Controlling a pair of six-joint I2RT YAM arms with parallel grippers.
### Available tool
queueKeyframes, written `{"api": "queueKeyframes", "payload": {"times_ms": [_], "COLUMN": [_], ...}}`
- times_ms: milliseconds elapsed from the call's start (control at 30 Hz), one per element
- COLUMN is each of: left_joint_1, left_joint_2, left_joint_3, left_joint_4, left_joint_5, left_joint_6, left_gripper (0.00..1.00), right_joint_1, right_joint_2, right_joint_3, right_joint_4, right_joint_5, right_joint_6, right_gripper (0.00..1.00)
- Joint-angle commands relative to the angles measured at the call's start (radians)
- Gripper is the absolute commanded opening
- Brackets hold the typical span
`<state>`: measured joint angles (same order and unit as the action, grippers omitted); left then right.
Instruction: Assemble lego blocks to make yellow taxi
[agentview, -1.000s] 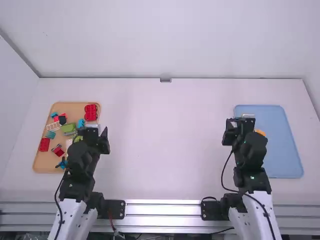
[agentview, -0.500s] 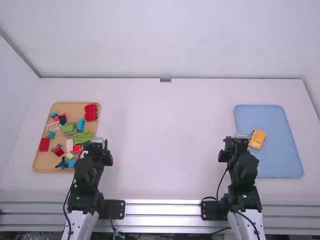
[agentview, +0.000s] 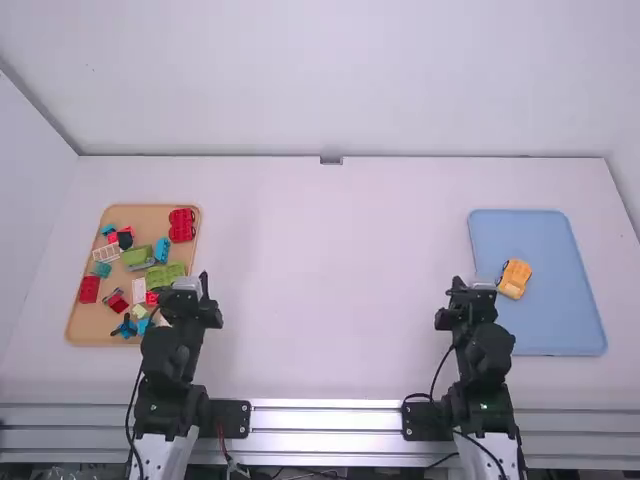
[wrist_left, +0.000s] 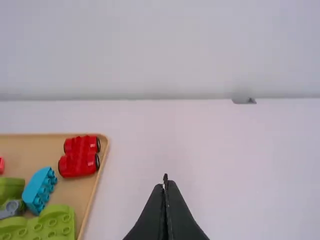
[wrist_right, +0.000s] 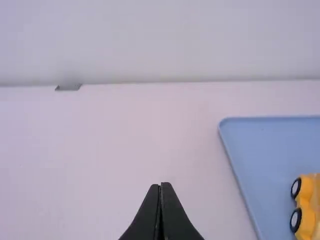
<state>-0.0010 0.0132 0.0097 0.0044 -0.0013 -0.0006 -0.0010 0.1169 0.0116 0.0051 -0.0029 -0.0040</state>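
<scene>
White surface (agentview: 320, 300) beneath a clear retreat over the last second: left arm (agentview: 168, 370) drawn back from above the tan tray (agentview: 88, 325), right arm (agentview: 487, 365) from above the blue tray (agentview: 565, 300), with only a slight shift at the end. Probably a sign of building finished, or nearly so, with at most a check to make. Left gripper (wrist_left: 165, 182) near the tan tray, narrow, tips together, holding nothing; right gripper (wrist_right: 160, 186) just beside the blue tray, equally narrow and bare. Loose on the tan tray, red block (agentview: 181, 225) and green block (agentview: 168, 275), likely spares. Uncovered by the retreat, on the blue tray near its inner edge, a yellow taxi (agentview: 514, 279): warm orange-yellow, apparently upright, compact, slightly askew. Smallest, its wheels (wrist_right: 296, 187), black with pale hubs. Too little detail to judge how firmly joined.
</scene>
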Motion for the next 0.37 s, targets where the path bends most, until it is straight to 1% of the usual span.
{"api": "queueKeyframes", "payload": {"times_ms": [0,333], "left_joint_1": [0.001,0.001], "left_joint_2": [-0.013,-0.013], "left_joint_3": [-0.01,-0.01], "left_joint_4": [-0.004,-0.004], "left_joint_5": [0.001,0.001], "left_joint_6": [0.001,0.001], "left_gripper": [0.0,0.0], "right_joint_1": [0.001,0.001], "right_joint_2": [-0.031,-0.117], "right_joint_3": [-0.012,-0.012], "right_joint_4": [-0.005,-0.005], "right_joint_5": [0.003,0.003], "right_joint_6": [0.004,0.004], "right_gripper": [0.0,0.0]}}
